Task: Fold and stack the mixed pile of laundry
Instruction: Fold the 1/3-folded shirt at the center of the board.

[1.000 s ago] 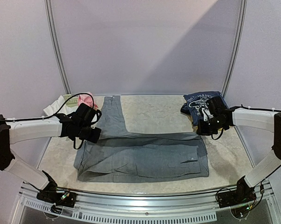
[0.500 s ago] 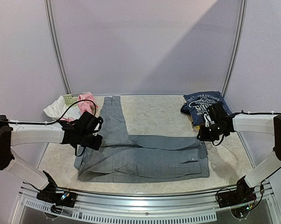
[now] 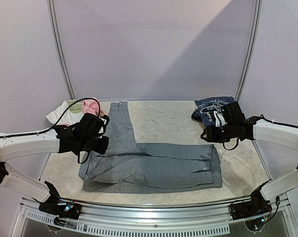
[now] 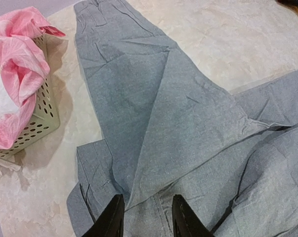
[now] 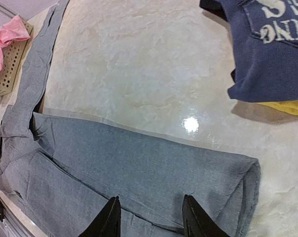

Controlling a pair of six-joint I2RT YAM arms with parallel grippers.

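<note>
- A grey long-sleeved shirt lies on the beige marbled table (image 3: pixel 168 121), its body across to the right, one sleeve stretched toward the back.
- Left gripper (image 4: pixel 148 197), clamped a second ago, now hovers with fingers parted and empty over the shirt's left end.
- Right gripper (image 5: pixel 150 197) has likewise let go, jaws apart above the folded right end, near the navy printed tee (image 3: pixel 215 107).

- The top camera sits high behind the arm bases (image 3: pixel 60 208), facing down and forward over the whole table (image 3: pixel 163 118).
- The left wrist camera hangs close over the grey shirt (image 4: pixel 153 113), with the basket (image 4: pixel 37 123) at its left.
- The right wrist camera looks down close on the same shirt, with the navy tee (image 5: pixel 267 44) at upper right; all three views share the shirt.
</note>
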